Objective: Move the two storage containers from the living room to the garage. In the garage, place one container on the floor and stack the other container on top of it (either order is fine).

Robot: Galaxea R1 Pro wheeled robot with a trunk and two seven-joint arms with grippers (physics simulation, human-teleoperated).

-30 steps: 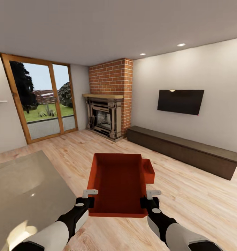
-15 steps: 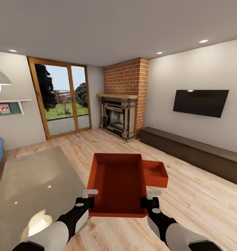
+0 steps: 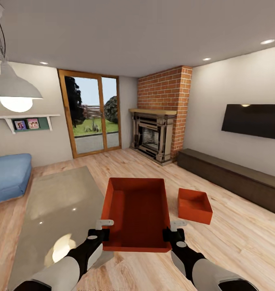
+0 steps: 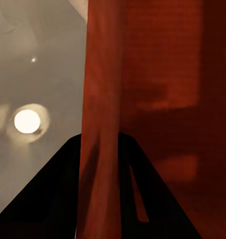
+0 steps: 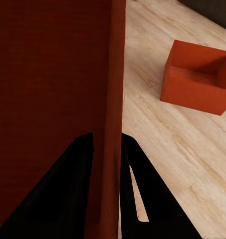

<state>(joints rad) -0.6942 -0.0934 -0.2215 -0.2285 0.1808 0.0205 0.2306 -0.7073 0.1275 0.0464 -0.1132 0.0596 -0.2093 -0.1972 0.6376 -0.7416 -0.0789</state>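
In the head view I hold one orange-red storage container (image 3: 137, 212) level in front of me, above the light wood floor of the living room. My left gripper (image 3: 102, 230) is shut on its left wall and my right gripper (image 3: 174, 231) is shut on its right wall. The left wrist view has that wall (image 4: 100, 74) running between the left gripper's (image 4: 100, 149) dark fingers. The right wrist view has the right gripper (image 5: 107, 144) clamped on the other wall (image 5: 115, 74). The second storage container (image 3: 194, 205) sits on the planks to the right, open side up (image 5: 195, 77).
A low grey glass-topped table (image 3: 56, 202) stands close on my left, with a blue sofa (image 3: 8, 176) beyond it. A brick fireplace (image 3: 153, 135), glass doors (image 3: 95, 115), a long dark bench (image 3: 234, 180) and a wall TV (image 3: 254, 121) line the far walls.
The whole view has swung left, so the room has shifted right in the picture. The second container has come out from behind the held one. Both grippers keep their hold.
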